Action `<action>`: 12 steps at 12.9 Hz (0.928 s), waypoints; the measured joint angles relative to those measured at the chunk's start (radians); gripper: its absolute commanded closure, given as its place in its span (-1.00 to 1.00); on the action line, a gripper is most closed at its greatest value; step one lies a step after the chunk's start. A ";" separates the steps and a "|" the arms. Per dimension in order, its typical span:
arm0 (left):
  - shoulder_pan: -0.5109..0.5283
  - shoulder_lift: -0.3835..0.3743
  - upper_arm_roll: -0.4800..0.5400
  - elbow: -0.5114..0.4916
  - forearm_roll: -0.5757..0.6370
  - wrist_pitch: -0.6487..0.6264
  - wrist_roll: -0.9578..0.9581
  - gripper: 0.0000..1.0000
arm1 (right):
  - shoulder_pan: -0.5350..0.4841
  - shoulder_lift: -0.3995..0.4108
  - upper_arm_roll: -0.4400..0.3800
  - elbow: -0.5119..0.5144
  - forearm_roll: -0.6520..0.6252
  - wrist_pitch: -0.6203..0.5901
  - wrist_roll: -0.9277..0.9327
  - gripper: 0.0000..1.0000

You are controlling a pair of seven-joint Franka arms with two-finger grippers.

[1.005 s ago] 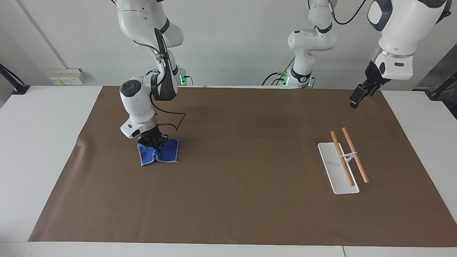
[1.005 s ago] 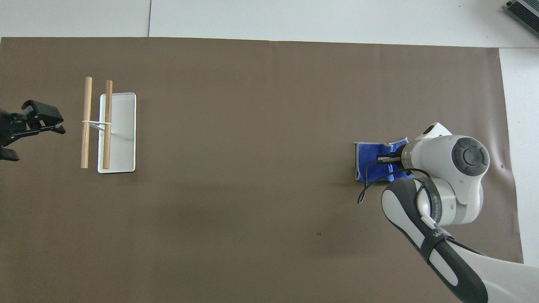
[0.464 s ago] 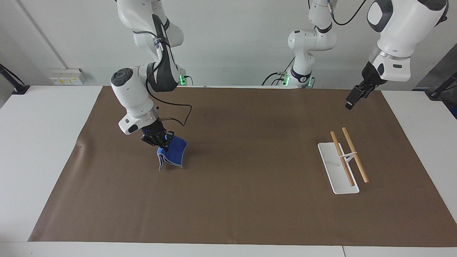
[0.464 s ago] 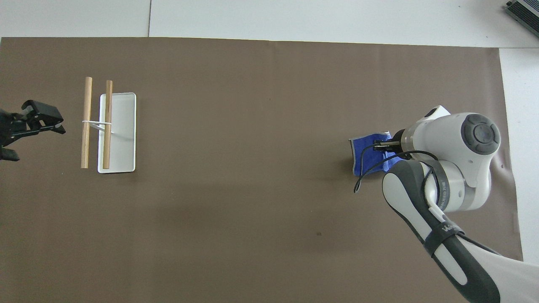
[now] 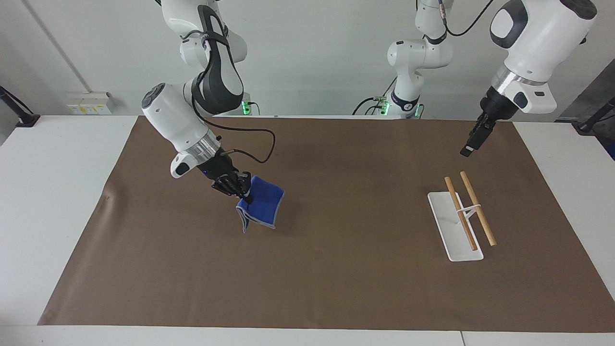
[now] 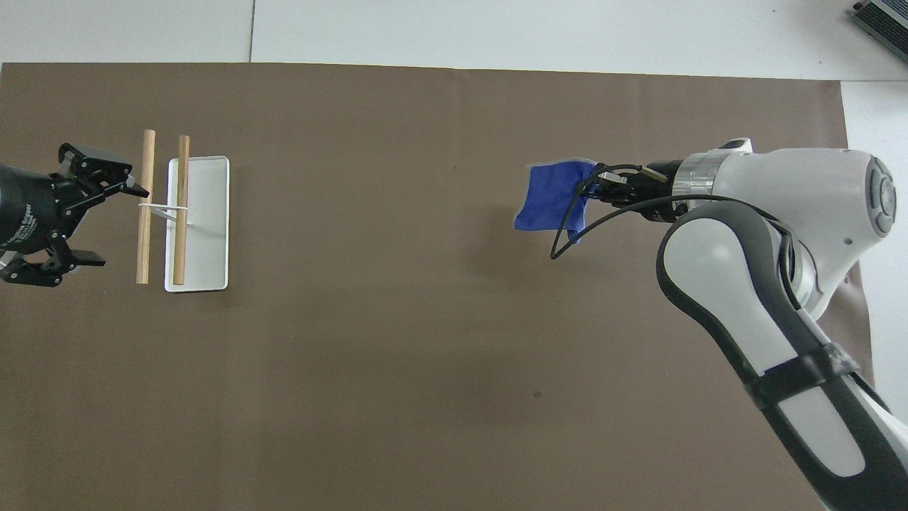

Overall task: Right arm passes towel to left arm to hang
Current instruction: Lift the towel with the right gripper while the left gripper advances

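Note:
The blue towel (image 5: 263, 205) (image 6: 547, 204) hangs in the air over the brown mat, toward the right arm's end of the table. My right gripper (image 5: 241, 190) (image 6: 593, 189) is shut on the towel's upper edge, tilted toward the middle of the table. The cloth droops below it, clear of the mat. My left gripper (image 5: 468, 150) (image 6: 112, 226) is open and holds nothing. It hovers over the mat at the left arm's end, beside the rack's wooden rods (image 5: 468, 210) (image 6: 145, 206).
A white rack base (image 5: 451, 240) (image 6: 209, 241) carries two parallel wooden rods on a thin wire stand. The brown mat (image 5: 336, 278) (image 6: 390, 355) covers most of the white table. The base of my left arm stands by the wall.
My right gripper has lifted the towel off the mat and carried it toward the middle of the table. My left gripper has dropped a little and swung closer to the rack.

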 measured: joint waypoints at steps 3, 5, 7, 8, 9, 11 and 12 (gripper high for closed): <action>0.000 -0.032 -0.007 -0.093 -0.062 0.146 -0.157 -1.00 | 0.089 0.011 0.003 0.003 0.271 0.108 0.019 1.00; -0.001 -0.048 -0.034 -0.140 -0.094 0.238 -0.263 -1.00 | 0.181 0.029 0.005 0.012 0.424 0.211 0.034 1.00; -0.002 -0.054 -0.067 -0.158 -0.124 0.318 -0.361 -1.00 | 0.251 0.055 0.006 0.040 0.524 0.272 0.052 1.00; -0.002 -0.055 -0.088 -0.172 -0.134 0.364 -0.405 -1.00 | 0.278 0.069 0.006 0.058 0.561 0.298 0.067 1.00; -0.003 -0.056 -0.114 -0.193 -0.138 0.420 -0.453 -1.00 | 0.307 0.082 0.006 0.079 0.589 0.330 0.083 1.00; -0.007 -0.056 -0.167 -0.241 -0.139 0.529 -0.540 -1.00 | 0.358 0.100 0.006 0.111 0.599 0.379 0.113 1.00; -0.012 -0.055 -0.185 -0.261 -0.140 0.571 -0.570 -1.00 | 0.375 0.104 0.006 0.121 0.599 0.388 0.117 1.00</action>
